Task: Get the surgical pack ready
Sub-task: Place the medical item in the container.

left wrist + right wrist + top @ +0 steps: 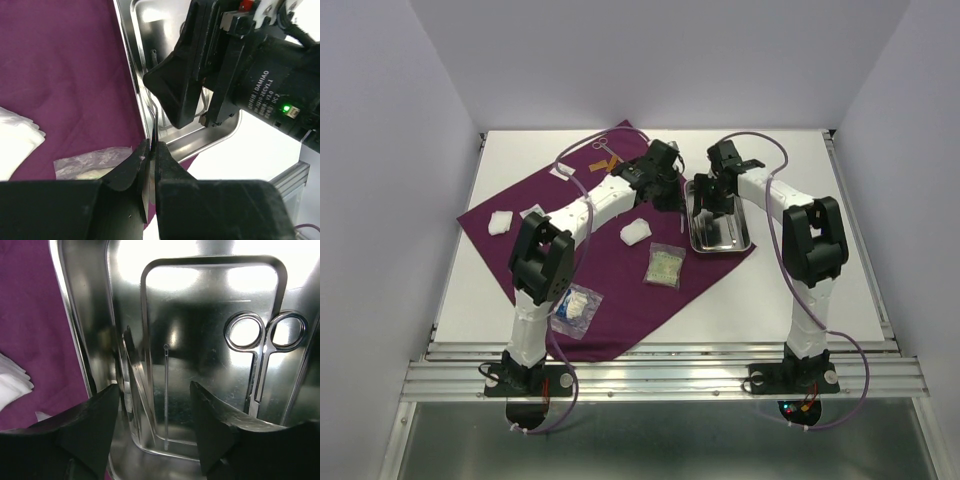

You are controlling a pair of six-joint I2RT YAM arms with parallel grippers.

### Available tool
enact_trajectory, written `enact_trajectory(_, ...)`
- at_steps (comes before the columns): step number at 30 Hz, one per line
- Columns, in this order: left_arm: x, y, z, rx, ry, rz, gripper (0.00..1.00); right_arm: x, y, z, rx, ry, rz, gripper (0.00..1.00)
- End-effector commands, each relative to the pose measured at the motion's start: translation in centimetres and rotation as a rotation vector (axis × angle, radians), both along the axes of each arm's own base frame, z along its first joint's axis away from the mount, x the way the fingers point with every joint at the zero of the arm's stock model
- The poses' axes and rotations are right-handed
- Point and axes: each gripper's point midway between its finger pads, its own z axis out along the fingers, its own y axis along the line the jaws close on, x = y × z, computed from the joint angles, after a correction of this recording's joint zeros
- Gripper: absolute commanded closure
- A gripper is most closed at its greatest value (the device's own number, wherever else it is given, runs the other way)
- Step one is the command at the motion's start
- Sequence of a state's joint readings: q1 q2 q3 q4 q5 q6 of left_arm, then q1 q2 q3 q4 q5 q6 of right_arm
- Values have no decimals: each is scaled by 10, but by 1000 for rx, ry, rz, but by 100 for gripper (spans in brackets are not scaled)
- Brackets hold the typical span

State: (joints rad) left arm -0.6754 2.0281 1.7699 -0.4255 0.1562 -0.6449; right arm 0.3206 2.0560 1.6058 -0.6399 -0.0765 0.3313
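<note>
1. Tweezers [155, 125] lay crosswise in the left gripper [151, 150], long axis across its fingers, up in the air beside the steel tray's left wall.
2. Left fingers were pinched tight on the tweezers' middle, with no gap showing.
3. Right gripper [155, 387] hung over the tray, fingers wide apart and holding nothing. Scissors [265, 355] lay flat below, rings pointing away.
4. Tray sat on the purple cloth's [620, 290] right corner.

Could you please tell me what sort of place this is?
Probably a robotics test cell, not an operating room: white walls box in the table, the left arm and right arm are bolted to an aluminium rail, and a steel tray overlaps a purple cloth.
</note>
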Motion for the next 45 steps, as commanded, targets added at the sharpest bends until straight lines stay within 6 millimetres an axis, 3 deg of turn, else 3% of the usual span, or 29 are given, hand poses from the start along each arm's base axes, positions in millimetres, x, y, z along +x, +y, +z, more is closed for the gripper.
enact_trajectory(1,8,-19,26,-70,-51,-23,100,11,-1,33,6,-102,-27,31)
enact_trajectory(5,9,-27,18,-27,-58,-24,100,17,-16,57,-15,-155,-97,27)
enact_trajectory(8,13,-38,12,-15,-51,-27,100,21,-49,79,-53,-197,-223,25)
enact_trajectory(11,17,-50,4,-26,-42,-29,100,18,-106,86,-95,-213,-405,25)
enact_trajectory(18,24,-68,-18,-36,-12,-10,100,-1,-155,106,-107,-283,-591,21)
enact_trajectory(20,25,-68,-22,-35,-11,-1,100,-5,-161,108,-114,-291,-608,21)
enact_trajectory(23,25,-66,-26,-23,0,14,89,-6,-164,116,-121,-314,-613,21)
enact_trajectory(27,22,-63,-26,-13,6,17,67,-4,-161,116,-113,-311,-598,21)
enact_trajectory(31,19,-61,-17,-17,-10,13,57,-4,-158,113,-103,-298,-588,21)
enact_trajectory(38,18,-49,17,-19,-78,26,58,-5,-156,109,-94,-288,-583,21)
enact_trajectory(40,22,-37,31,3,-122,53,60,-5,-155,108,-87,-287,-580,21)
enact_trajectory(45,34,16,36,115,-175,186,62,-6,-152,110,-69,-293,-571,21)
